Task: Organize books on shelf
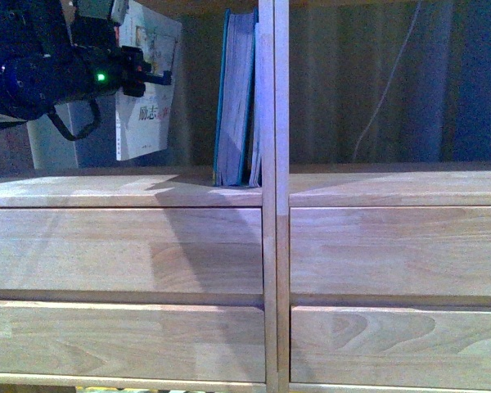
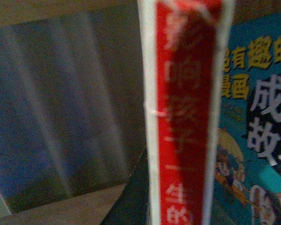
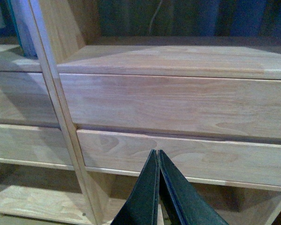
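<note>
the teal book stands upright in the shelf, against the divider. the left end effector seems clamped on the white book, well apart from it and not yet set down. the right end effector is together, empty, before the drawers.
</note>
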Action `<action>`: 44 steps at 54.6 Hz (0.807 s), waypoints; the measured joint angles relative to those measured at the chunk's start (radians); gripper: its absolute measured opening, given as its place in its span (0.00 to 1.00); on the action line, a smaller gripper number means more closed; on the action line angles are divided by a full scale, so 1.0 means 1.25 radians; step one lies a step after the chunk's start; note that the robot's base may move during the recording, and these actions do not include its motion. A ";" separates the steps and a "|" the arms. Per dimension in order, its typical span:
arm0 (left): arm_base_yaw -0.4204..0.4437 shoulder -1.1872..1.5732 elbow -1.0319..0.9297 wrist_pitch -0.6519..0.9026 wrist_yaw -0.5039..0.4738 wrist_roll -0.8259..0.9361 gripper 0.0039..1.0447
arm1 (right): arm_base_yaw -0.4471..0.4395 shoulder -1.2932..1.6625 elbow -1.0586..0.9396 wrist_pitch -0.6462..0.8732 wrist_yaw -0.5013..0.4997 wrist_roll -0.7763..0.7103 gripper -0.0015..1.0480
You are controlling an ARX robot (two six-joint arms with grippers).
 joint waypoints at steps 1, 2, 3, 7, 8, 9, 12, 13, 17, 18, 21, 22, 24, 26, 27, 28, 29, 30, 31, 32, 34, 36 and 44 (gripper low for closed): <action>0.000 0.014 0.017 -0.008 -0.002 0.003 0.06 | 0.004 -0.006 -0.009 0.002 0.002 0.000 0.03; -0.001 0.027 0.034 -0.015 -0.004 0.006 0.06 | 0.005 -0.010 -0.013 0.003 0.004 -0.002 0.03; -0.001 0.035 0.043 -0.018 -0.005 0.007 0.06 | 0.009 -0.016 -0.022 0.004 0.007 -0.002 0.03; -0.006 0.082 0.103 -0.042 -0.010 0.007 0.06 | 0.025 -0.039 -0.048 0.006 0.027 -0.004 0.03; -0.008 0.093 0.119 -0.047 -0.011 0.007 0.06 | 0.039 -0.046 -0.055 0.006 0.055 -0.005 0.03; -0.011 0.106 0.136 -0.054 -0.012 0.007 0.06 | 0.056 -0.053 -0.061 0.007 0.074 -0.004 0.03; -0.016 0.128 0.172 -0.067 -0.013 0.005 0.06 | 0.079 -0.066 -0.074 0.007 0.088 -0.005 0.03; -0.020 0.137 0.188 -0.070 -0.015 0.005 0.06 | 0.087 -0.072 -0.080 0.007 0.087 -0.005 0.03; -0.031 0.156 0.221 -0.075 -0.015 0.003 0.06 | 0.097 -0.090 -0.096 0.007 0.089 -0.006 0.03; -0.035 0.157 0.225 -0.075 -0.015 0.003 0.06 | 0.097 -0.096 -0.101 0.007 0.092 -0.006 0.03; -0.043 0.158 0.226 -0.072 -0.015 0.004 0.06 | 0.098 -0.109 -0.112 0.006 0.095 -0.006 0.03; -0.046 0.158 0.226 -0.070 -0.015 0.004 0.06 | 0.099 -0.114 -0.116 0.006 0.095 -0.006 0.03; -0.055 0.158 0.225 -0.059 -0.015 0.009 0.06 | 0.099 -0.125 -0.124 0.004 0.095 -0.007 0.06; -0.059 0.158 0.223 -0.053 -0.014 0.013 0.06 | 0.099 -0.128 -0.127 0.003 0.095 -0.007 0.12; -0.060 0.158 0.222 -0.053 -0.014 0.015 0.06 | 0.099 -0.128 -0.127 0.003 0.095 -0.007 0.13; -0.063 0.158 0.222 -0.052 -0.014 0.019 0.06 | 0.099 -0.128 -0.128 0.003 0.095 -0.007 0.17; -0.064 0.158 0.221 -0.052 -0.014 0.019 0.06 | 0.099 -0.128 -0.128 0.003 0.095 -0.007 0.18; -0.067 0.158 0.219 -0.052 -0.014 0.021 0.06 | 0.099 -0.128 -0.128 0.003 0.095 -0.007 0.22; -0.068 0.158 0.218 -0.051 -0.015 0.025 0.06 | 0.099 -0.128 -0.128 0.003 0.095 -0.007 0.25; -0.069 0.158 0.217 -0.051 -0.015 0.025 0.06 | 0.099 -0.128 -0.128 0.003 0.095 -0.007 0.27; -0.070 0.160 0.217 -0.051 -0.015 0.028 0.06 | 0.099 -0.129 -0.128 0.003 0.095 -0.007 0.32; -0.072 0.162 0.217 -0.051 -0.016 0.031 0.06 | 0.099 -0.129 -0.128 0.003 0.095 -0.007 0.37; -0.073 0.172 0.218 -0.058 -0.025 0.042 0.06 | 0.099 -0.129 -0.128 0.003 0.095 -0.007 0.57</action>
